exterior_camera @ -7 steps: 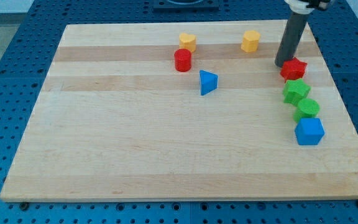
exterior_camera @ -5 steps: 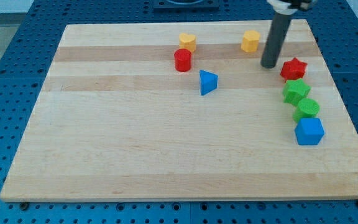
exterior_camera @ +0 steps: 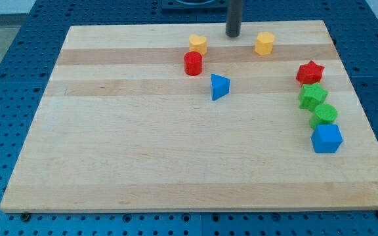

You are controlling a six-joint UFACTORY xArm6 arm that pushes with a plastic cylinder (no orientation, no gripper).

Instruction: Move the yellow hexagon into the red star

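Observation:
The yellow hexagon (exterior_camera: 264, 43) sits near the board's top edge, right of centre. The red star (exterior_camera: 310, 72) lies to its lower right, near the board's right edge, apart from it. My tip (exterior_camera: 233, 35) stands near the top edge, to the left of the yellow hexagon with a gap between them. It is between the hexagon and a second yellow block (exterior_camera: 198, 44) and touches neither.
A red cylinder (exterior_camera: 193, 63) sits just below the second yellow block, with a blue triangle (exterior_camera: 220, 86) to its lower right. Below the red star stand a green star (exterior_camera: 312, 96), a green cylinder (exterior_camera: 325, 114) and a blue cube (exterior_camera: 326, 138). The wooden board (exterior_camera: 143, 151) lies on a blue perforated table.
My tip has moved from beside the red star's upper left to the view's top middle, passing the yellow hexagon. No block has moved.

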